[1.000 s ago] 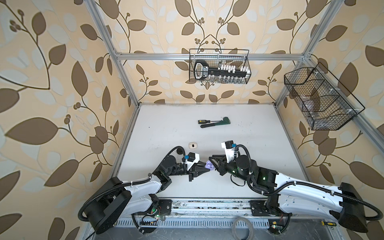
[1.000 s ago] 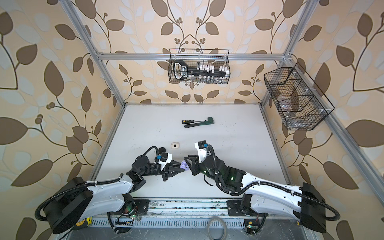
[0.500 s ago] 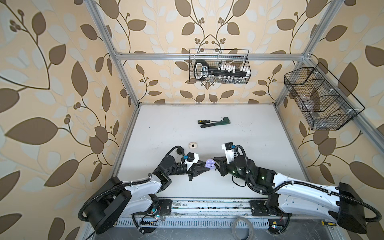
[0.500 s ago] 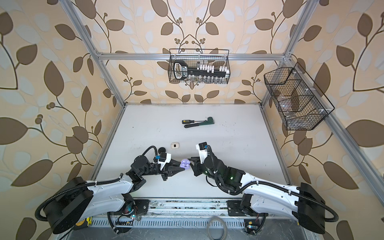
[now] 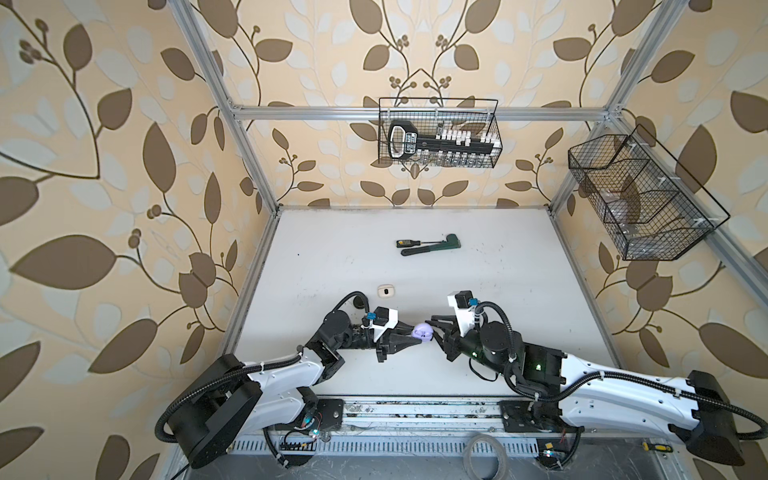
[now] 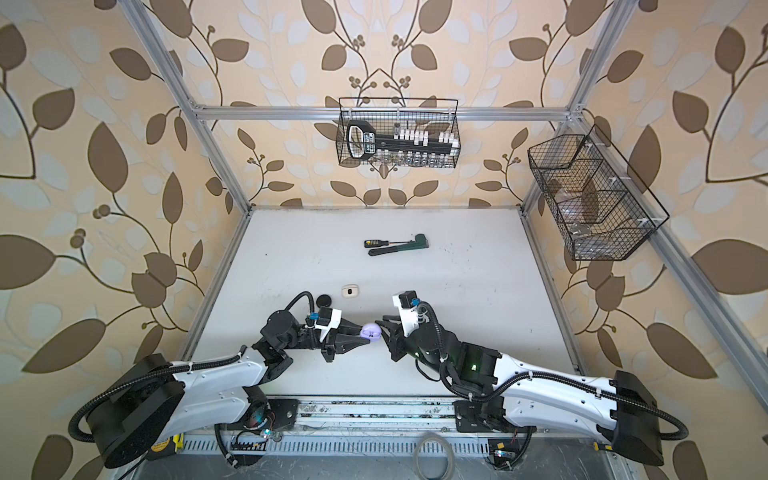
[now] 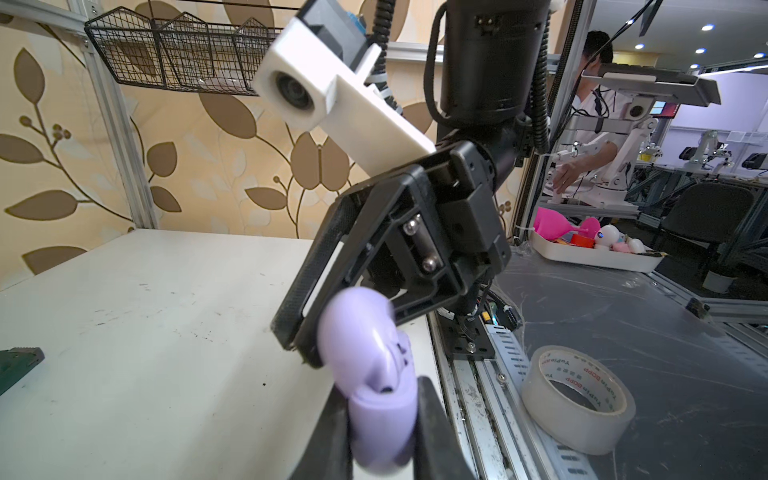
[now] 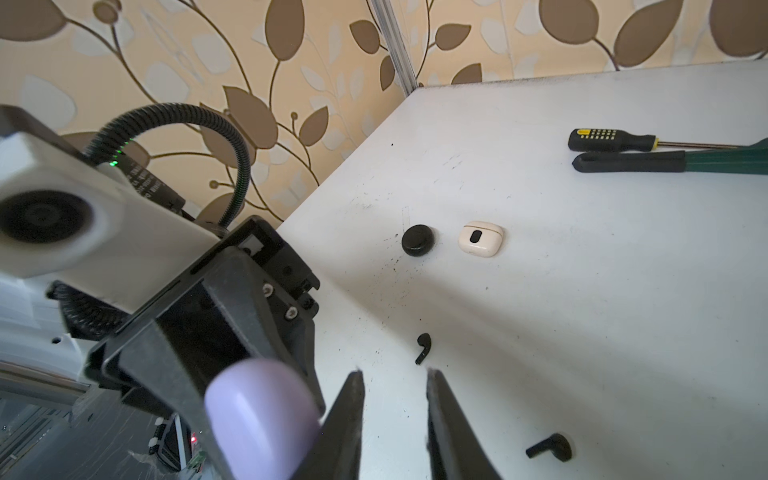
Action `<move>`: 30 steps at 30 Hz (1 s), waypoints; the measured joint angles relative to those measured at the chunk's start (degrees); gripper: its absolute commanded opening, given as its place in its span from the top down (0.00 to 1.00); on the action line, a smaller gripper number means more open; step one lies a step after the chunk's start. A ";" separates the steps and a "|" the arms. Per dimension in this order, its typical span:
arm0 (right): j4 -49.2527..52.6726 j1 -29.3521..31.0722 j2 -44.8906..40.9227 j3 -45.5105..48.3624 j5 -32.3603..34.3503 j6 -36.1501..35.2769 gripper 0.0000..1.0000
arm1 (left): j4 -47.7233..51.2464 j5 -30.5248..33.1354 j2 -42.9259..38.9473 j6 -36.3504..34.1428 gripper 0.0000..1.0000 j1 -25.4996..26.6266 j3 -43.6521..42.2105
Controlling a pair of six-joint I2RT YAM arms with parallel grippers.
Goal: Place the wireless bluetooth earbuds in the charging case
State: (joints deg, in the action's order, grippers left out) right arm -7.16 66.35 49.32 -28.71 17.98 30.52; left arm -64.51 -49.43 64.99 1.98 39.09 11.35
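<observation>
1. The wireless bluetooth earbuds showing outside the cases are two black ones (image 8: 423,348) (image 8: 550,451), lying loose on the table (image 8: 582,311) near the lavender charging case (image 7: 374,374); neither is sitting in any case.
2. Your left gripper (image 7: 382,407) is pinching that lavender case by its base, holding it up with the lid appearing open.
3. Your right gripper (image 8: 395,374) is hovering just beside the lavender case, jaws slightly parted and carrying nothing.
4. Blur is hiding the lavender case's wells, so you cannot tell whether any buds are seated there.
5. A white case (image 8: 481,237) and a black round case (image 8: 417,240) are lying farther from the lavender case, both looking closed; no white buds are showing.
6. Judging by this, you are nearly done with the work: your right gripper has just let go at the lavender case.
</observation>
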 measured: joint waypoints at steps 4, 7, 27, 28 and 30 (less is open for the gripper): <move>-2.10 3.06 -3.04 0.11 0.66 -2.25 0.71 | 2.64 1.05 0.37 0.00 1.00 -0.02 0.07; -2.51 4.52 -3.91 0.11 1.16 -3.41 0.72 | 4.07 2.34 0.44 0.02 1.00 -0.02 0.13; 15.26 -3.85 -13.05 -0.07 15.21 5.90 0.60 | 42.01 27.43 25.14 20.81 1.00 -0.04 32.65; 15.23 -4.15 -12.59 0.00 14.91 6.01 0.60 | 43.12 27.41 26.93 21.88 1.00 -0.07 33.62; 15.19 -4.74 -11.30 0.00 14.29 6.14 0.61 | 45.05 27.43 29.79 23.71 1.00 -0.07 34.27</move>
State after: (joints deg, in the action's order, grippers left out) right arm 8.03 61.60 38.02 -28.71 32.27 36.67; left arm -19.46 -22.00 94.78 25.69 39.03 45.63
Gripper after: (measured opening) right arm 0.398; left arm 0.214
